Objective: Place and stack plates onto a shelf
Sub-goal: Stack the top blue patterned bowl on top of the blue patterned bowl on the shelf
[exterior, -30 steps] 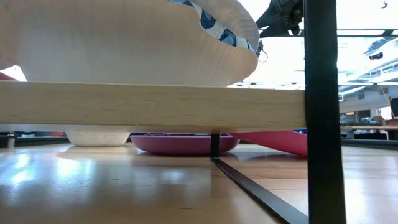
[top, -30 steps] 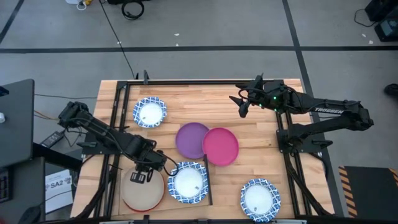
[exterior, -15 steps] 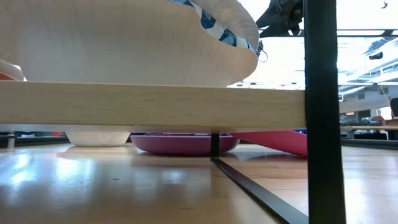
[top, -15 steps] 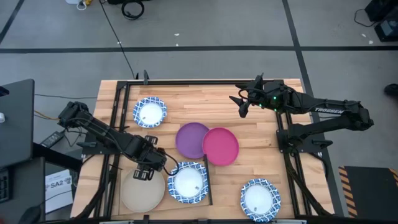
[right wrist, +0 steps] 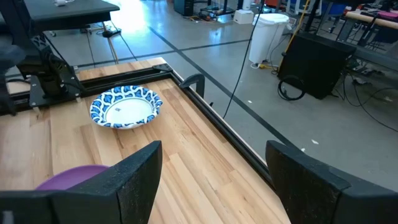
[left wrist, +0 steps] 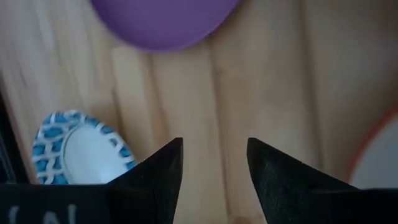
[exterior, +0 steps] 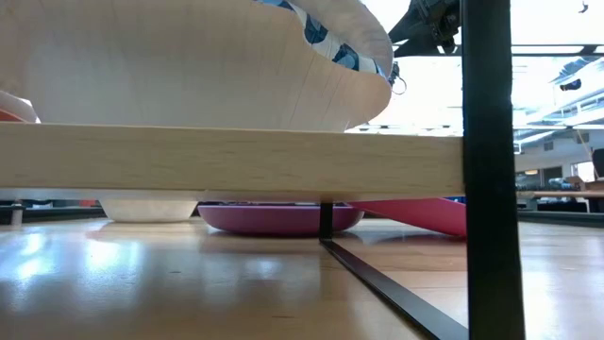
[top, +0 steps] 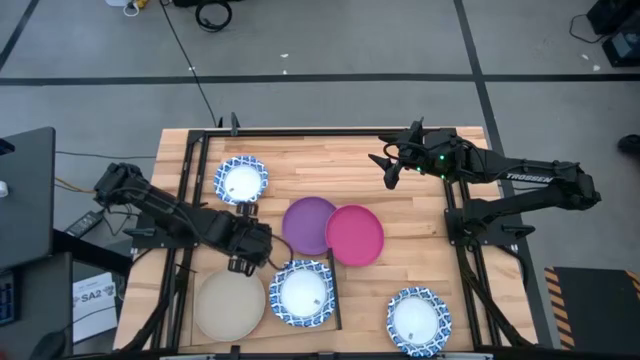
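The shelf (top: 335, 300), long axis left to right, sits at the near left, carrying a beige plate (top: 229, 305) left of a blue-rimmed plate (top: 302, 293). The left gripper (top: 243, 255) hovers just beyond them, fingers apart, empty. The right gripper (top: 388, 170) waits far right, fingers spread.

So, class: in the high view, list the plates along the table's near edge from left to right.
Beige plate → blue-rimmed plate on the shelf → blue-rimmed plate near the right corner.
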